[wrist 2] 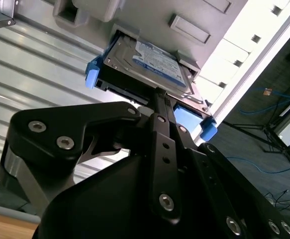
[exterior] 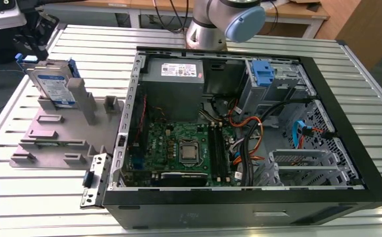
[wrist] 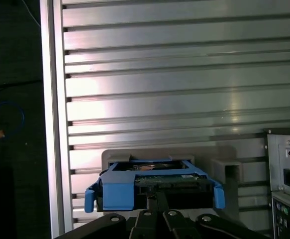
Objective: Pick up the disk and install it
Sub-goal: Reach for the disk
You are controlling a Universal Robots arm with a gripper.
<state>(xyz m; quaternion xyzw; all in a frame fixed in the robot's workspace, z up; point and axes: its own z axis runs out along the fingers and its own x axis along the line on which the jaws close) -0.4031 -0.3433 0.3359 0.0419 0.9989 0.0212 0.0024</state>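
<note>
Pincer [wrist 2: 157, 94]: directly above the holder, its tip at the disk's upper edge, near the middle of that edge. It is clenched shut, but I cannot tell whether on the drive.
Disk [wrist 2: 149, 62]: stands on edge in the holder, label face showing in the second wrist view, a blue rail at each end. Its lower part sits down in the slot, so by my reading it is not lifted out yet.
Holder [exterior: 59, 138]: grey block with upright posts. The posts hug the disk closely.
Tabletop [exterior: 33, 207]: ribbed metal, under the holder and running on past it.
Case [exterior: 244, 197]: open, beside the holder on the exterior view's right, and close to it.
Bracket [exterior: 262, 74]: blue, in the case corner well apart from the holder, with loose orange cables [exterior: 250, 123] a little nearer.
Risk, grip: a hold off the middle of the edge would likely let the disk tilt and bind against the holder's posts.
Risk, slip: a thin hold on smooth metal may give way, and the disk would drop onto the holder.
Risk, case: the cables could catch a rail, and a skewed disk would probably jam.
</note>
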